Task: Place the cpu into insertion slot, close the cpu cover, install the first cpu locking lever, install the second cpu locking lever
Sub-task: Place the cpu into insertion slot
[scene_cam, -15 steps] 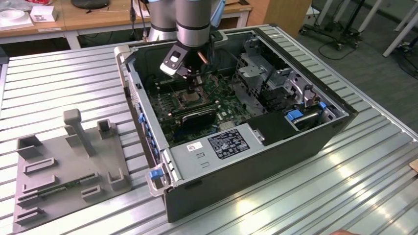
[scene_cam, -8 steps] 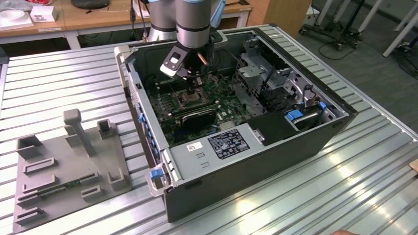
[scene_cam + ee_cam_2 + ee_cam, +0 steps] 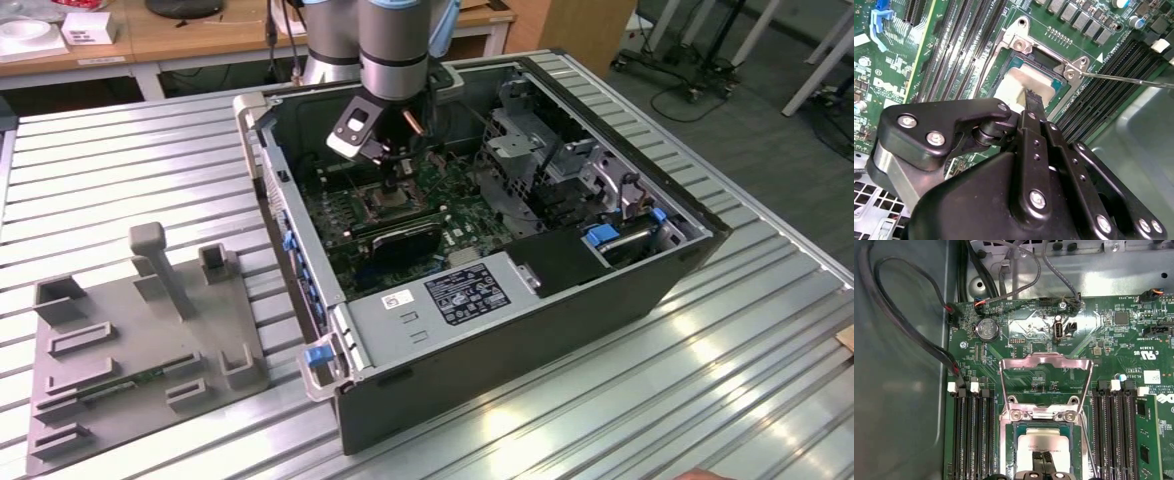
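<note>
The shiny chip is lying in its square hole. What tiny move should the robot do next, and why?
Probably lift the gripper straight up: the cpu already lies in the insertion slot, and the cpu cover is folded back open.

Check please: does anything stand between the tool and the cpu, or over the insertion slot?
Nothing visible. The cpu already lies in the insertion slot, the cpu cover is swung back clear, and the tool is directly at it.
</note>
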Controlling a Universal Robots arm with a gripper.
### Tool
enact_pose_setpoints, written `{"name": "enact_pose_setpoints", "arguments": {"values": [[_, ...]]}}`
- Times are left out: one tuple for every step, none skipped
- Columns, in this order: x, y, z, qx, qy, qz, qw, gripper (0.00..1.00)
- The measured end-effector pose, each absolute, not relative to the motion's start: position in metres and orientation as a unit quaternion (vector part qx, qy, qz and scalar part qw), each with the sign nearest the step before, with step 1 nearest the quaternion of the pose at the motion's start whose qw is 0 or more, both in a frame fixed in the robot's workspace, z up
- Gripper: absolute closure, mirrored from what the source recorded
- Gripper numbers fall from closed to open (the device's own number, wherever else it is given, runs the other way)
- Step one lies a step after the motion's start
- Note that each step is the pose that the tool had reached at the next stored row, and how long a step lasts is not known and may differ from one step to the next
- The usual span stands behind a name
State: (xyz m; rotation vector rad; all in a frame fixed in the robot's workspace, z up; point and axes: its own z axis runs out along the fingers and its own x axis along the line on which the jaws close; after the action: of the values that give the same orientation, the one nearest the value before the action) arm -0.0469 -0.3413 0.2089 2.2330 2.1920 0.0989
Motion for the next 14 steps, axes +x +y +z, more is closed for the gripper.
{"name": "enact_pose_setpoints", "arguments": {"values": [[-0.047, -0.3413, 0.208, 0.713, 0.7, 0.032, 0.005, 0.89], [-0.047, -0.3413, 0.2071, 0.713, 0.7, 0.032, 0.005, 0.89], [-0.047, -0.3413, 0.2061, 0.713, 0.7, 0.032, 0.005, 0.89], [-0.0469, -0.3413, 0.2053, 0.713, 0.7, 0.032, 0.005, 0.89], [-0.047, -0.3413, 0.2048, 0.713, 0.7, 0.032, 0.005, 0.89], [-0.047, -0.3414, 0.2045, 0.713, 0.7, 0.032, 0.005, 0.89], [-0.047, -0.3414, 0.2046, 0.713, 0.7, 0.032, 0.005, 0.89], [-0.047, -0.3414, 0.2045, 0.713, 0.7, 0.032, 0.005, 0.89], [-0.0469, -0.3413, 0.2043, 0.713, 0.7, 0.032, 0.005, 0.89], [-0.0469, -0.3413, 0.2039, 0.713, 0.7, 0.033, 0.005, 0.89], [-0.0469, -0.3412, 0.2034, 0.713, 0.7, 0.033, 0.004, 0.89], [-0.0469, -0.3413, 0.203, 0.713, 0.7, 0.033, 0.004, 0.89], [-0.0469, -0.3413, 0.2027, 0.713, 0.7, 0.033, 0.004, 0.89], [-0.047, -0.3414, 0.2025, 0.713, 0.7, 0.032, 0.005, 0.89]]}}
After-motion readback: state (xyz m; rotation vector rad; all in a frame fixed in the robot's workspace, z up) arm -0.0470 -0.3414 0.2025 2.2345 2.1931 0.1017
